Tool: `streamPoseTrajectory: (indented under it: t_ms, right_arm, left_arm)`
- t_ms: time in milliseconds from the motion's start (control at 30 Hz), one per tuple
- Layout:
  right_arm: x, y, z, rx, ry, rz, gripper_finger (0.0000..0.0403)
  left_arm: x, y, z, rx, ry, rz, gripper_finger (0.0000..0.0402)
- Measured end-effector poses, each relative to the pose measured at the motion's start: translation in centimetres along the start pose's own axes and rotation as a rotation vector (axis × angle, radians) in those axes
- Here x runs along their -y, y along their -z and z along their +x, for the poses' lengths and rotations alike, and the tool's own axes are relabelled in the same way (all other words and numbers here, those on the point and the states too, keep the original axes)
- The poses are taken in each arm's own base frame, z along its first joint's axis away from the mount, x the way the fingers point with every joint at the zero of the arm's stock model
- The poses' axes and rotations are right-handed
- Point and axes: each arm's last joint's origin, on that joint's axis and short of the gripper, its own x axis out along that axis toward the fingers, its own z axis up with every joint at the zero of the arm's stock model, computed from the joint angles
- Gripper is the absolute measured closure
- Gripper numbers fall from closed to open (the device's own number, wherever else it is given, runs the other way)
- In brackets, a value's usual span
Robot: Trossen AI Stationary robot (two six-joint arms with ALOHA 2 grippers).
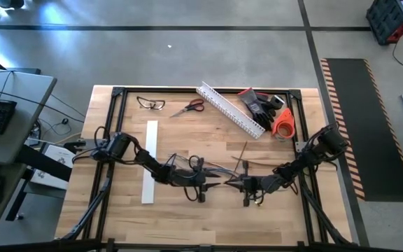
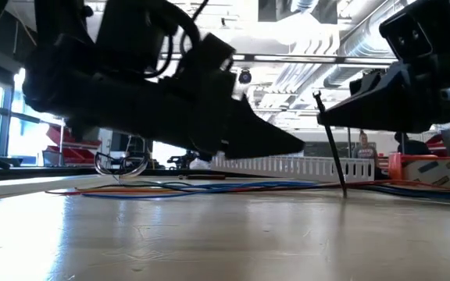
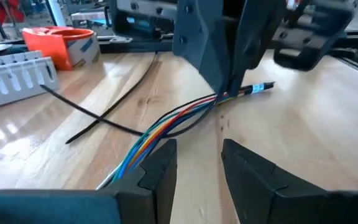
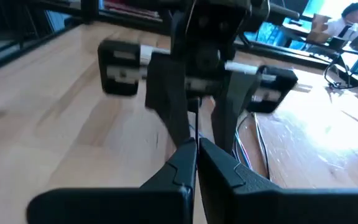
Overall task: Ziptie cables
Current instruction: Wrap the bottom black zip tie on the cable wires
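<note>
The cables [image 3: 166,124], a bundle of thin coloured wires, lie flat on the wooden table [image 1: 187,224] between my two arms. My left gripper [image 3: 199,165] hovers low over them, open, with bare wood in the gap; the wires run past the outer side of one finger. My right gripper [image 4: 196,149] faces it, shut on a thin dark ziptie [image 2: 330,148] that stands nearly upright just above the cables' end [image 3: 253,89]. One more ziptie lies on the table. My right gripper pinches the ziptie near its upper end [image 2: 319,105] between its two shut fingertips, which come in roughly level and lie across the strip. The ziptie hangs steeply below them, its lower tip [image 2: 344,192] at the table top beside the cables.
A white slotted channel [image 1: 229,108], black gloves [image 1: 257,101] and an orange tape roll [image 1: 283,122] lie at the far right. Scissors [image 1: 187,107] and glasses [image 1: 150,103] lie at the far edge. A white strip [image 1: 150,161] lies on the left. A black frame [image 1: 117,94] borders the table.
</note>
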Motion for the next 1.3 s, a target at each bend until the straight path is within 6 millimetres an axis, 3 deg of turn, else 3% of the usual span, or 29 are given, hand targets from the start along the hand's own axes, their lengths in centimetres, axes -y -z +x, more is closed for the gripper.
streamPoseTrajectory:
  t_ms: [333,500,633,767,967,1100,1300]
  right_arm:
    - [0.0,-0.7,0.0,0.064,-0.007,0.033,0.0403]
    - [-0.1,-0.8,-0.1,0.066,-0.016,0.032,0.0403]
    - [-0.5,-0.8,-0.3,0.067,-0.030,0.028,0.0403]
    - [-0.8,-0.5,-0.4,0.037,-0.043,0.024,0.0403]
    - [-0.7,0.6,-0.4,-0.061,-0.016,0.026,0.0397]
    - [-0.6,0.5,-0.5,-0.070,-0.013,0.020,0.0362]
    - [-0.1,-0.6,-1.8,-0.160,-0.033,-0.047,0.0270]
  left_arm:
    - [0.9,-0.6,3.4,0.069,0.035,0.077,0.0288]
    - [1.0,-1.1,3.8,0.084,0.012,0.071,0.0291]
    - [1.0,-1.0,3.8,0.079,-0.007,0.071,0.0323]
    - [1.1,-0.9,3.8,0.070,0.002,0.058,0.0386]
    - [2.4,-1.1,4.9,-0.062,-0.015,0.112,0.0401]
    - [3.6,-1.7,5.9,-0.201,-0.032,0.179,0.0401]
    - [3.6,-2.1,6.2,-0.221,-0.041,0.172,0.0401]
